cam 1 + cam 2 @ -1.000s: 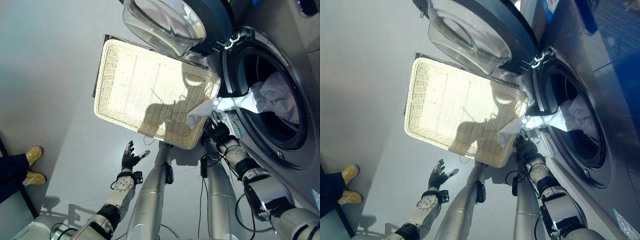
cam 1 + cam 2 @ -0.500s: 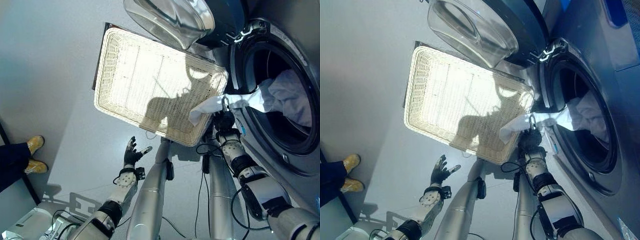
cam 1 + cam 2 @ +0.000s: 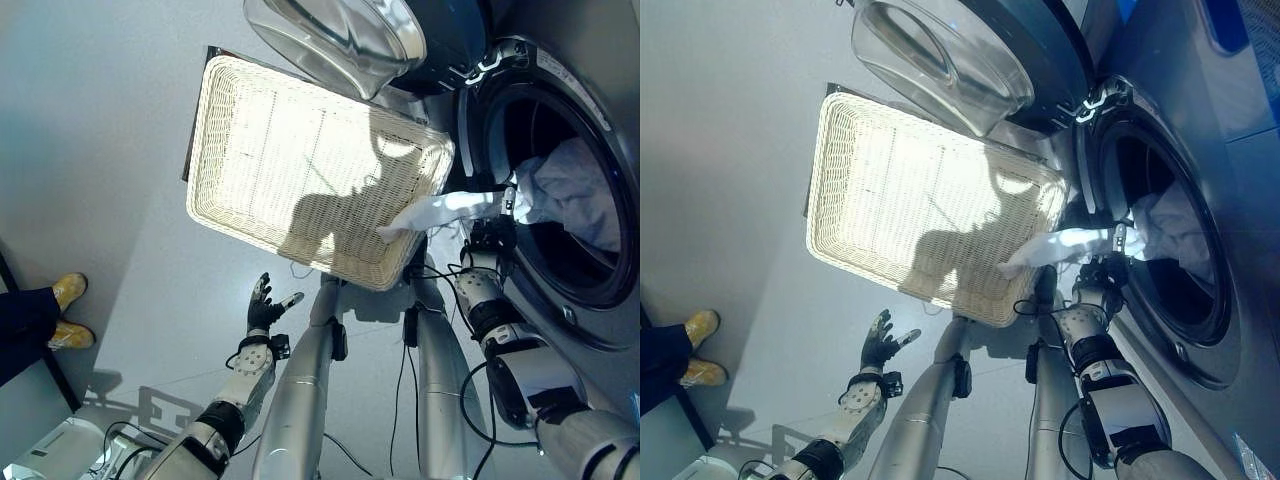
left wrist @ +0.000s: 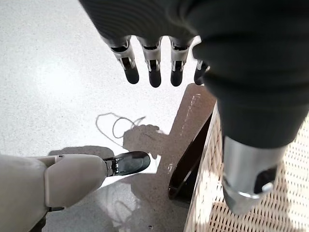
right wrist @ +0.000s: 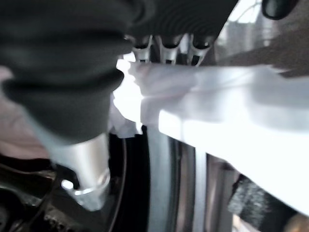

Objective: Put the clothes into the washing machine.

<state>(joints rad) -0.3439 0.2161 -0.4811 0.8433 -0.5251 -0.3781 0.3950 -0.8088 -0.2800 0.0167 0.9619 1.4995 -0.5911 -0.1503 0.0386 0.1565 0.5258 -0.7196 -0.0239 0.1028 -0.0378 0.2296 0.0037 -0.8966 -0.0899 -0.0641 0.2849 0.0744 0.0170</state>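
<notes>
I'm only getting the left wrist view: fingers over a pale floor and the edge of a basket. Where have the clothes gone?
Observer: A white garment lies half inside the washing machine drum, one sleeve trailing out over the wicker basket corner.
Operator: Is anything holding it?
Observer: Yes, the right hand is at the drum's rim, its fingers closed on the trailing sleeve.
Operator: Is the machine's door in the way?
Observer: No, the glass door is swung wide open above the basket.
Operator: Anyone nearby?
Observer: A person's yellow shoes stand off to the robot's left.

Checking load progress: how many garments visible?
1: a white garment bunched in the drum, its tail trailing onto the basket, right hand holding it. Others may hide inside.
</notes>
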